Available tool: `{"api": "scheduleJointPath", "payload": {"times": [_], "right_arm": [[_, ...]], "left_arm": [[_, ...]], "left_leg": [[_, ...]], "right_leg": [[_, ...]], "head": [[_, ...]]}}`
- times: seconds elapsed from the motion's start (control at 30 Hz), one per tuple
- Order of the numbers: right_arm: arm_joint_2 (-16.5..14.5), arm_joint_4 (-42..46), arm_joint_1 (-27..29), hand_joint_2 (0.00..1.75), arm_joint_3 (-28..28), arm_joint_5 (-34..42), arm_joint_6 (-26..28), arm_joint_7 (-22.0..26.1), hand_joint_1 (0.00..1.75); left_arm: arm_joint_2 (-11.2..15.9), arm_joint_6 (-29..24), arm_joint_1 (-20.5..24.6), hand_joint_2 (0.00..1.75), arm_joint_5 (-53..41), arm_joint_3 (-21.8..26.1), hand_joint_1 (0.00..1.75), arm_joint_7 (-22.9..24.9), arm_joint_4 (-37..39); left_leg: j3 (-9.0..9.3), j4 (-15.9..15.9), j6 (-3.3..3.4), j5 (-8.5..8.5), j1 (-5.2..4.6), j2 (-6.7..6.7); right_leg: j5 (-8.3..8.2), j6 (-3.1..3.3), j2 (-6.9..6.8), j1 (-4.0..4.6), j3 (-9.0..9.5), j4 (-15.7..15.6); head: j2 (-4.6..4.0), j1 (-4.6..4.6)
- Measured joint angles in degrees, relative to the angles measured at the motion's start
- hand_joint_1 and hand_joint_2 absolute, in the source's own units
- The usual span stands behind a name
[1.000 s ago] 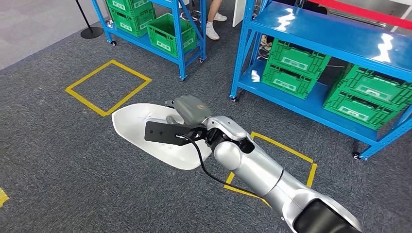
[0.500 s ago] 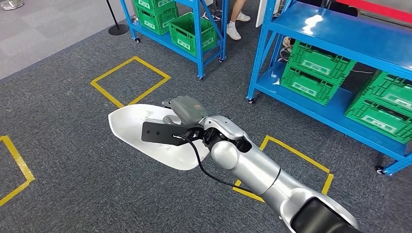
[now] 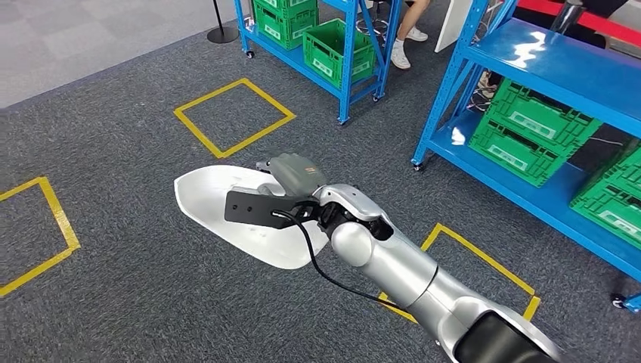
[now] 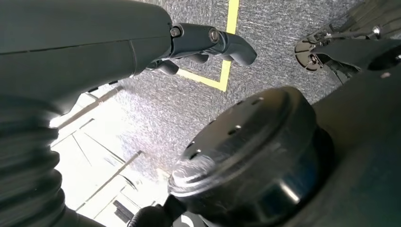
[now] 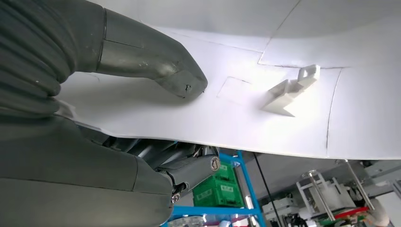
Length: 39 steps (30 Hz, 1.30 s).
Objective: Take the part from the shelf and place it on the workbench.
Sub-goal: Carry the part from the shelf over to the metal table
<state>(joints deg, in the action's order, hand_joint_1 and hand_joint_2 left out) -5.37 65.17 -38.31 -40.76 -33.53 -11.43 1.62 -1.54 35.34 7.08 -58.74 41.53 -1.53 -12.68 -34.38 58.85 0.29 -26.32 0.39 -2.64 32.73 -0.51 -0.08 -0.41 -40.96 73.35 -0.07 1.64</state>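
Note:
The part (image 3: 215, 204) is a large, flat white curved panel, held out level above the grey carpet in the head view. My right hand (image 3: 296, 175) grips its far edge, and a black wrist plate lies over it. In the right wrist view the thumb (image 5: 156, 64) presses on the panel's (image 5: 283, 52) upper face while the darker fingers (image 5: 189, 168) clamp from beneath. A small white bracket (image 5: 291, 90) stands on that face. My left hand (image 4: 208, 40) hangs over the carpet with nothing in it, its fingers loosely apart.
A blue rack with green crates (image 3: 529, 128) stands at the right, and a second rack (image 3: 332, 45) at the back. Yellow taped squares (image 3: 230, 113) mark the carpet. A person's legs (image 3: 404, 30) stand behind the far rack. A black post base (image 3: 221, 34) sits at the back.
The whole picture has shifted: racks and floor marks slid right, and a new taped square appeared at the left, so the camera turned. The right hand still holds the panel the same way.

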Motion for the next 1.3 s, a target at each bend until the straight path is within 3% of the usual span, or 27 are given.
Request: {"api": "scheduleJointPath", "payload": {"times": [0.07, 0.13, 0.23, 0.27, 0.33, 0.4, 0.43, 0.47, 0.5, 0.57, 0.63, 0.67, 0.73, 0.77, 0.8, 0.87, 0.93, 0.97, 1.0, 1.07, 1.13, 1.17, 1.23, 1.3], "right_arm": [[0.0, 0.1, 0.0, 1.75, 0.1, 0.0, 0.0, -0.1, 1.75], [0.0, 0.2, 0.0, 1.75, 0.2, 0.0, 0.0, -0.1, 1.75], [0.0, 0.4, 0.0, 1.75, 0.3, 0.0, 0.0, -0.2, 1.75], [-0.1, 0.5, 0.0, 1.75, 0.3, 0.0, 0.0, -0.2, 1.75], [-0.2, 0.6, 0.0, 1.75, 0.4, 0.0, 0.0, -0.2, 1.75], [-0.1, 0.7, 0.2, 1.75, 0.4, 0.0, 0.0, -0.2, 1.75], [-0.1, 0.7, 0.3, 1.75, 0.5, 0.0, 0.0, -0.2, 1.75], [0.0, 0.7, 0.4, 1.75, 0.5, 0.0, 0.0, -0.2, 1.75], [0.0, 0.7, 0.5, 1.75, 0.5, 0.0, 0.0, -0.2, 1.75], [0.1, 0.7, 0.5, 1.75, 0.5, 0.0, 0.0, 0.0, 1.75], [0.1, 0.7, 0.5, 1.75, 0.6, -0.1, 0.1, 0.2, 1.75], [0.1, 0.7, 0.6, 1.75, 0.7, -0.1, 0.1, 0.3, 1.75], [0.1, 0.7, 0.6, 1.75, 0.8, -0.1, 0.1, 0.4, 1.75], [0.1, 0.7, 0.6, 1.75, 0.8, -0.1, 0.1, 0.4, 1.75], [0.1, 0.7, 0.6, 1.75, 0.9, -0.1, 0.2, 0.4, 1.75], [0.2, 0.6, 0.7, 1.75, 0.9, -0.2, 0.2, 0.5, 1.75], [0.4, 0.5, 1.0, 1.75, 1.0, -0.2, 0.2, 0.5, 1.75], [0.4, 0.4, 1.2, 1.75, 1.0, -0.2, 0.2, 0.5, 1.75], [0.4, 0.4, 1.3, 1.75, 1.0, -0.2, 0.2, 0.5, 1.75], [0.4, 0.4, 1.3, 1.75, 1.0, -0.2, 0.2, 0.5, 1.75], [0.5, 0.4, 1.2, 1.75, 1.0, -0.2, 0.2, 0.6, 1.75], [0.5, 0.4, 1.3, 1.75, 1.0, -0.2, 0.2, 0.6, 1.75], [0.4, 0.4, 1.2, 1.75, 1.0, -0.3, 0.2, 0.6, 1.75], [0.4, 0.4, 1.2, 1.75, 1.0, -0.3, 0.2, 0.6, 1.75]], "left_arm": [[0.0, 0.0, 0.1, 1.75, 0.0, 0.0, 0.0, 0.0, 0.0], [0.0, 0.0, 0.2, 1.75, 0.0, 0.0, 0.0, 0.0, 0.0], [0.0, 0.0, 0.2, 1.75, 0.0, 0.0, 0.0, 0.0, 0.0], [0.1, 0.0, 0.2, 1.75, 0.0, 0.0, 0.0, 0.0, 0.0], [0.2, 0.0, 0.2, 1.75, -0.1, 0.0, 0.0, 0.1, 0.0], [0.1, 0.0, 0.3, 1.75, -0.2, 0.0, 0.0, 0.2, 0.0], [0.1, 0.0, 0.3, 1.75, -0.2, 0.0, 0.0, 0.2, 0.0], [0.1, 0.0, 0.3, 1.75, -0.2, 0.0, 0.0, 0.2, 0.0], [0.1, 0.0, 0.3, 1.75, -0.2, 0.0, 0.0, 0.2, 0.0], [0.1, 0.0, 0.2, 1.75, -0.3, 0.0, 0.0, 0.2, 0.0], [0.1, 0.0, 0.2, 1.75, -0.3, 0.0, 0.0, 0.3, 0.0], [0.0, 0.0, 0.1, 1.75, -0.3, 0.0, 0.0, 0.3, 0.0], [0.0, 0.0, 0.1, 1.75, -0.3, 0.0, 0.0, 0.3, 0.0], [0.0, 0.0, 0.0, 1.75, -0.3, 0.0, 0.0, 0.3, 0.0], [0.0, 0.0, 0.0, 1.75, -0.3, 0.0, 0.0, 0.2, 0.0], [-0.1, 0.0, 0.1, 1.75, -0.2, 0.0, 0.0, 0.2, 0.0], [-0.1, 0.0, 0.1, 1.75, -0.1, 0.0, 0.0, 0.2, 0.0], [-0.1, 0.0, 0.0, 1.75, -0.1, 0.0, 0.0, 0.2, 0.0], [-0.2, 0.0, 0.0, 1.75, -0.1, 0.0, 0.0, 0.2, 0.0], [-0.2, 0.0, 0.1, 1.75, -0.1, 0.0, 0.0, 0.2, 0.0], [-0.2, 0.0, 0.2, 1.75, -0.1, 0.0, 0.0, 0.1, 0.0], [-0.2, 0.0, 0.2, 1.75, -0.1, 0.0, 0.0, 0.1, 0.0], [-0.2, 0.0, 0.2, 1.75, -0.1, 0.0, 0.0, 0.1, 0.0], [-0.1, 0.0, 0.2, 1.75, -0.1, 0.0, 0.0, 0.2, 0.0]], "left_leg": [[-0.07, 0.2, -0.28, -0.01, 0.0, -1.01], [-0.28, 0.3, -0.95, 0.08, -0.03, -1.87], [-0.58, -0.2, -2.19, 0.38, 0.12, -2.72], [-0.9, 0.3, -2.48, 0.01, 0.12, -2.24], [-2.89, 4.5, -2.87, -2.49, 0.07, -0.21], [-6.22, 11.8, -3.12, -5.96, 0.06, 1.44], [-7.36, 14.5, -3.19, -6.82, 0.08, 1.7], [-7.53, 15.1, -3.19, -6.63, 0.08, 1.81], [-6.56, 13.6, -3.14, -5.44, 0.07, 1.99], [-2.45, 6.1, -2.89, -2.2, -0.04, 3.36], [0.42, 0.7, -2.23, -0.75, -0.37, 4.66], [0.73, -0.1, -1.87, -0.8, -0.55, 4.83], [0.67, -0.3, -1.15, -0.51, -0.54, 3.82], [0.71, -0.5, -0.82, -0.35, -0.44, 3.38], [0.78, -0.7, -0.49, -0.17, -0.29, 2.98], [0.79, -0.8, -0.06, 0.02, -0.1, 2.22], [0.63, -0.7, 0.08, 0.06, -0.07, 1.26], [0.57, -0.6, 0.08, 0.06, -0.07, 0.72], [0.54, -0.5, 0.04, 0.05, -0.04, 0.18], [0.49, -0.2, -0.21, -0.02, 0.05, -0.88], [0.24, 0.0, -0.88, -0.1, 0.05, -1.86], [0.09, 0.0, -1.31, -0.05, 0.1, -2.26], [-0.17, -0.3, -2.18, 0.21, 0.21, -2.85], [-0.89, 0.8, -2.76, -0.54, 0.16, -1.4]], "right_leg": [[-3.52, 0.22, 1.35, -0.16, 3.92, -7.8], [-4.95, 0.59, 2.51, -0.14, 6.21, -12.8], [-5.28, 1.66, 1.75, 0.06, 6.4, -13.7], [-5.45, 2.1, 1.35, 0.02, 6.49, -13.9], [-5.67, 2.76, 0.44, -0.07, 6.62, -14.3], [-5.59, 3.05, -0.53, 0.13, 6.6, -14.3], [-5.54, 3.12, -1.07, 0.23, 6.58, -14.3], [-5.5, 3.16, -1.6, 0.3, 6.57, -14.3], [-5.46, 3.15, -2.08, 0.34, 6.57, -14.2], [-5.31, 3.0, -2.91, 0.43, 6.64, -14.1], [-5.17, 2.58, -3.56, 0.7, 6.62, -13.9], [-5.16, 2.34, -3.9, 0.79, 6.61, -13.9], [-5.07, 1.74, -4.55, 0.78, 6.62, -13.9], [-4.69, 1.4, -4.19, 0.67, 6.5, -13.4], [-3.83, 1.04, -3.38, 0.57, 5.98, -12.1], [-0.7, 0.5, -1.18, 0.33, 3.18, -6.0], [1.85, 0.25, -0.4, 0.18, -0.4, 1.0], [1.81, 0.21, -0.31, 0.12, -1.22, 2.4], [0.62, 0.24, -0.24, 0.04, -0.81, 1.3], [-3.05, 0.34, 0.85, -0.22, 2.68, -6.0], [-4.99, 0.6, 2.21, -0.28, 5.71, -12.1], [-5.04, 0.85, 2.53, -0.2, 6.24, -13.3], [-5.28, 1.6, 1.8, -0.04, 6.35, -13.5], [-5.64, 2.43, 0.95, -0.11, 6.56, -14.0]], "head": [[0.0, 0.02], [0.0, 0.03], [0.0, -0.01], [0.0, 0.07], [0.0, 0.23], [0.0, 0.31], [0.0, 0.29], [0.0, 0.29], [0.0, 0.29], [0.0, 0.29], [0.0, 0.26], [0.0, 0.23], [0.0, 0.23], [0.0, 0.21], [0.0, 0.18], [0.0, 0.09], [0.0, 0.07], [0.0, 0.06], [0.0, 0.07], [0.0, 0.07], [0.0, 0.09], [0.0, 0.09], [0.0, 0.09], [0.0, 0.21]]}}
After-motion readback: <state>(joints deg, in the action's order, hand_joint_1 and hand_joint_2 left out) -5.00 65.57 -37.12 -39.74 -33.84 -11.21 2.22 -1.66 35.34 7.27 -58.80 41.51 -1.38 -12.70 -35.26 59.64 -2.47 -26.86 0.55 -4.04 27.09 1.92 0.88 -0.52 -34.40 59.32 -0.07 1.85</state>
